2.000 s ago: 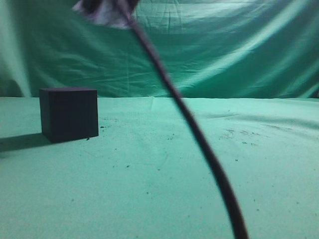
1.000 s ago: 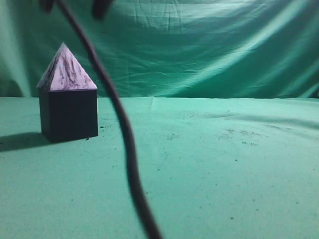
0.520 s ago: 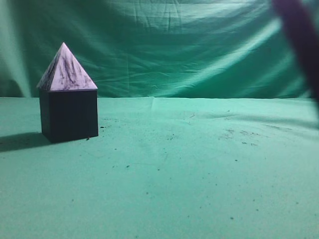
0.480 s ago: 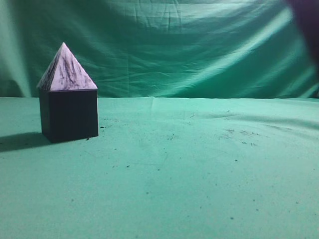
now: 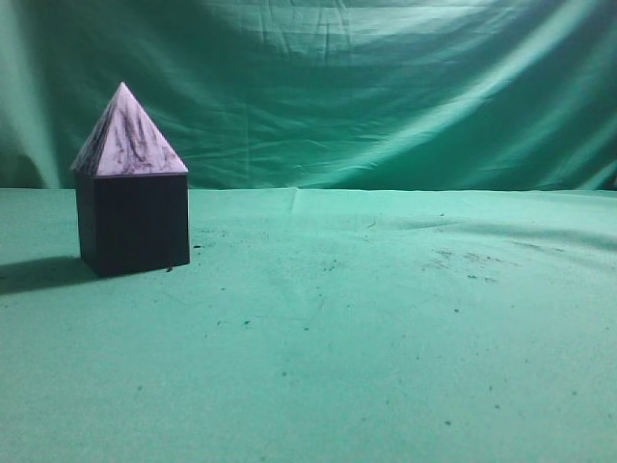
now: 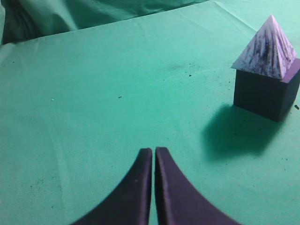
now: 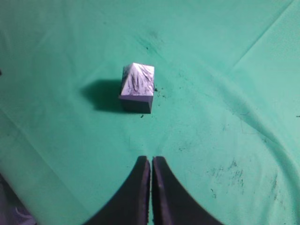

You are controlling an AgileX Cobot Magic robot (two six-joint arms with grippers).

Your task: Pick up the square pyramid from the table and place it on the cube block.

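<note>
Gone from the exterior view since half a second ago, with marbled lavender-white square pyramid [image 5: 127, 137] seated upright atop matte dark cube block [image 5: 135, 222] on green-cloth desk [image 5: 386, 328], up-right of left pincer [image 6: 153, 157], straight ahead of right pincer [image 7: 151, 164], both pressed together, empty.

A wrinkled green cloth backdrop [image 5: 405, 96] hangs behind the far edge, folds running slantwise, brighter toward its upper right corner and darker at left.

Wrinkled green table [image 5: 386, 338] carries the cube block [image 5: 133, 224], perhaps dust-specked
</note>
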